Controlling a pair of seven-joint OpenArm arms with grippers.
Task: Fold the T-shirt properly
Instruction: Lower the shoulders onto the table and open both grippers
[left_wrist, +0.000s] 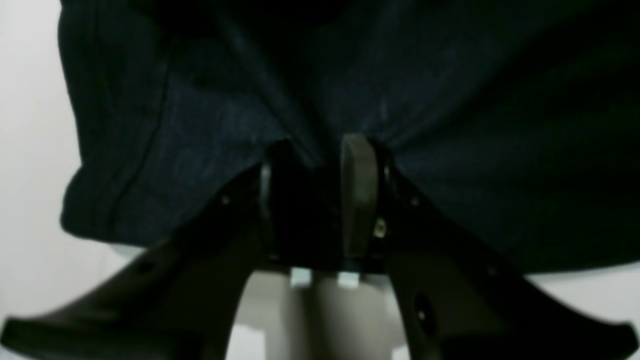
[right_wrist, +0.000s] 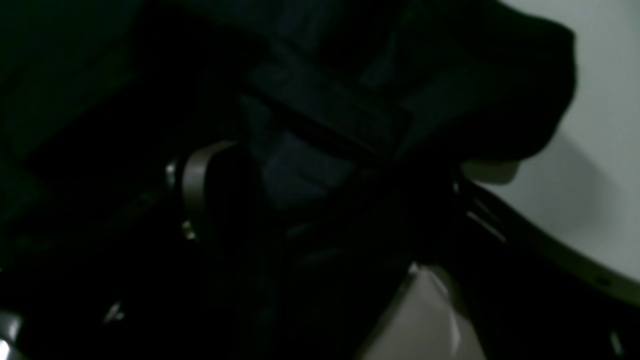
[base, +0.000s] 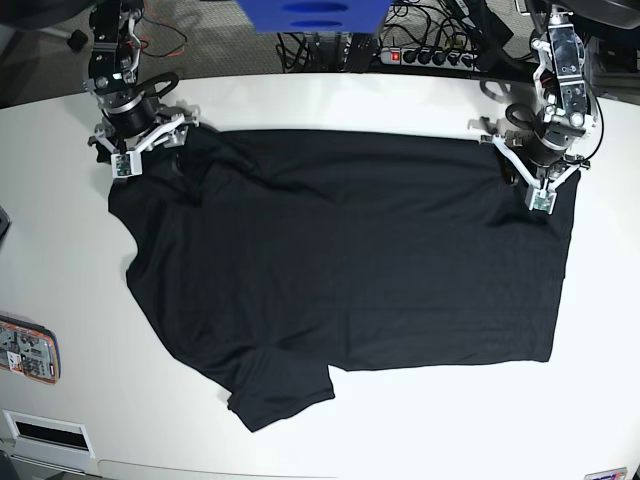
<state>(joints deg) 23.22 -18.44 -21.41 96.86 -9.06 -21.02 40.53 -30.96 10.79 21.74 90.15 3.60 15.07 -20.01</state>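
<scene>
So the shirt (base: 350, 260) is spread out over the white table (base: 60, 250) with its far edge held up, taking up most of the middle. It lies sideways in the base view, with one short sleeve poking out toward the near edge. The cloth is pretty smooth overall, with a few wrinkles bunched up near the far-left corner.

Both arms sit at the far corners of it. The left gripper (left_wrist: 320, 165) is at the far-right corner in the base view, and its wrist cam shows the jaws pinched down tight on a fold of shirt, with creases fanning out from the pinch point. The cloth hangs down from between the fingers, with white table showing at the sides.

The right gripper (right_wrist: 320, 170) is at the far-left corner in the base view. Its wrist cam is really dark, but you can see a thick bunch of shirt, seam included, sitting between the jaws, which stand fairly wide around it. Looks like a grip on the wad.

Off the shirt, a small orange-edged card (base: 25, 350) lies at the table's left edge, and cables (base: 420, 50) run behind the table.
</scene>
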